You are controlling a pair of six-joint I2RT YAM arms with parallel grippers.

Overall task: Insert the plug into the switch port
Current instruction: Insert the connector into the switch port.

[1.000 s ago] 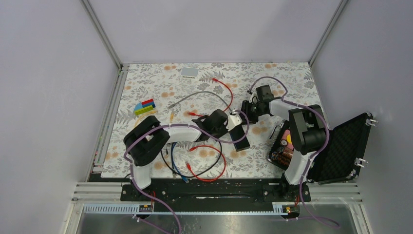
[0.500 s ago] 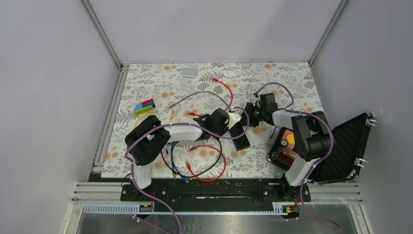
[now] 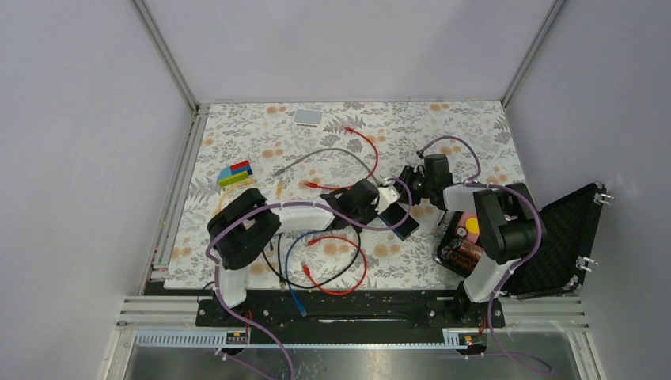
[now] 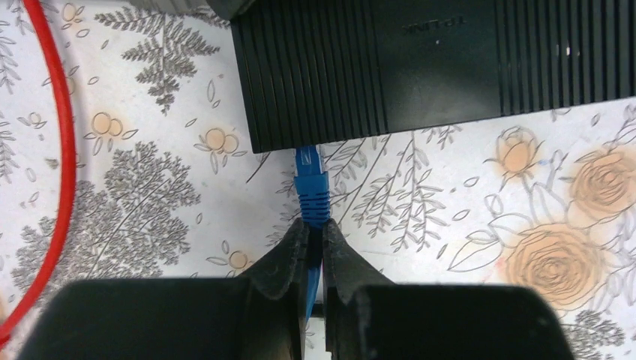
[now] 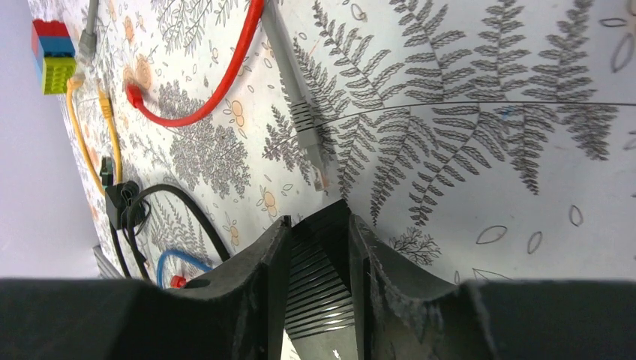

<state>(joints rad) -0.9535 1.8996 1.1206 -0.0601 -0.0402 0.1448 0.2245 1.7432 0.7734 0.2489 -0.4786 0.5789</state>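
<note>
Red cable (image 4: 67, 150), toy bricks (image 3: 235, 173), white box (image 3: 308, 118)

My left wrist view: the black network switch (image 4: 450, 67) bears one embossed brand mark on its ribbed top, upside down, reading "TP-LINK".

lab test cell, grey walls (image 3: 340, 47), aluminium frame (image 3: 164, 55), floral mat (image 3: 467, 119)

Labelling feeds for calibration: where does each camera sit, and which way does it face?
Top external: above and behind the bases, looking down at the table; left arm and right arm show.
Left wrist: on the left gripper, facing down at the blue plug and switch; own fingers show.
Right wrist: on the right gripper, looking low across the table; own fingers show.
All three share the switch.
</note>
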